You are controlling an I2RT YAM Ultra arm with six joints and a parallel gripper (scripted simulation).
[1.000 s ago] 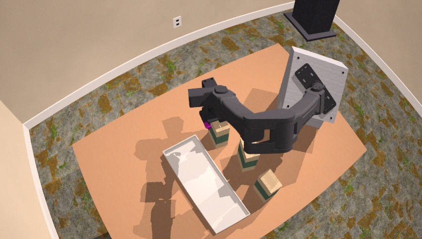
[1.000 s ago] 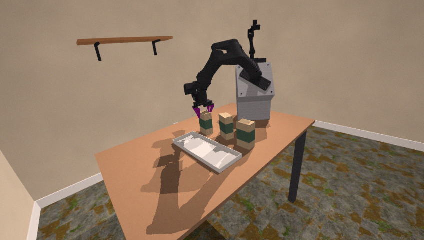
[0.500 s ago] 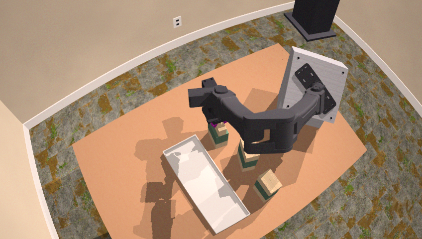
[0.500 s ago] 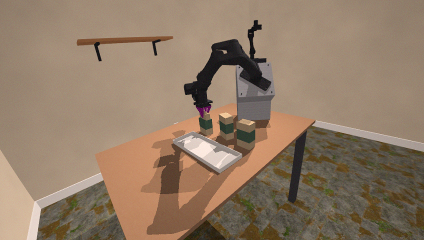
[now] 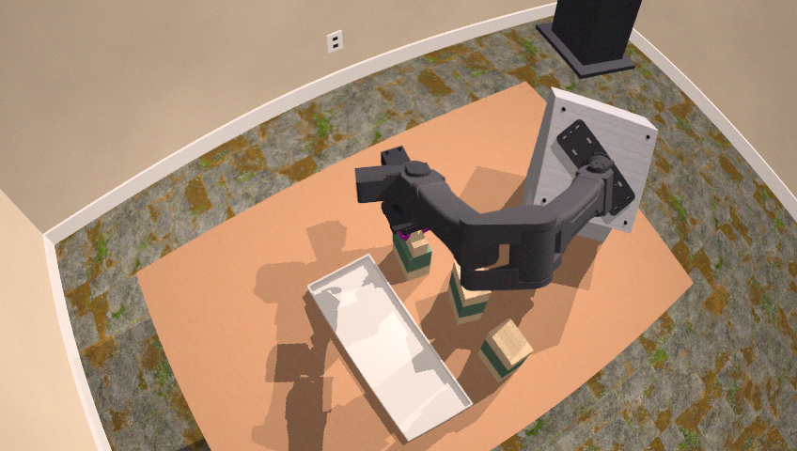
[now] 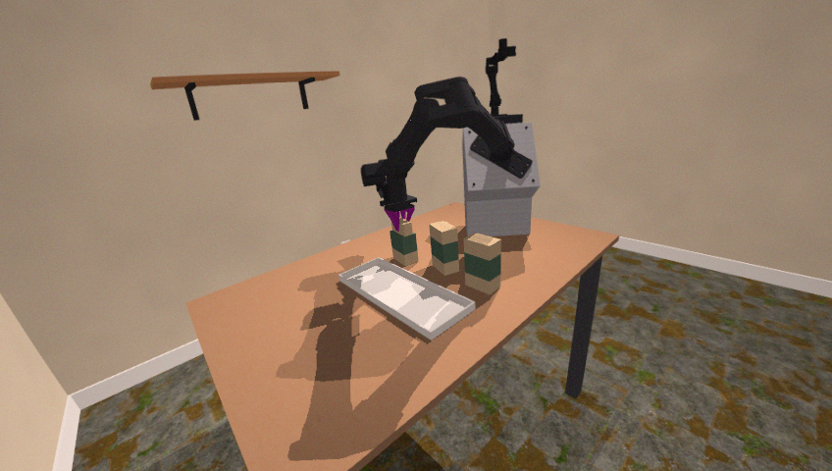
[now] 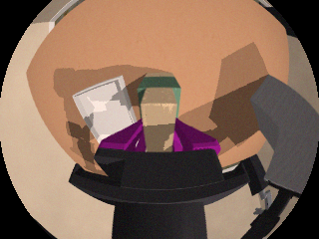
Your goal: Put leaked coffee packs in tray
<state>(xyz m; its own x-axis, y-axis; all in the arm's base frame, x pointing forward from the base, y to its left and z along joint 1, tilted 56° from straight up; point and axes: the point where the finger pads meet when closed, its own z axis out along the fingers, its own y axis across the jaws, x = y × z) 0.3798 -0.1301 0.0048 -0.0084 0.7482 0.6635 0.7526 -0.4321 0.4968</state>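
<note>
Arm [image 5: 503, 234] hides middle pack [image 5: 466, 302] top.

Top view looks steeply down from high up; exterior stands far off at the counter's [image 6: 303, 349] corner; wrist looks down close. All share the tray [image 5: 442, 416], at ten o'clock in the wrist view.

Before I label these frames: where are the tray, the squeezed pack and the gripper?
Tray [image 5: 342, 277]: top view, its rim.
Squeezed pack [image 6: 403, 242]: exterior view, green band.
Gripper [image 6: 400, 220]: exterior view, between fingertips.
</note>
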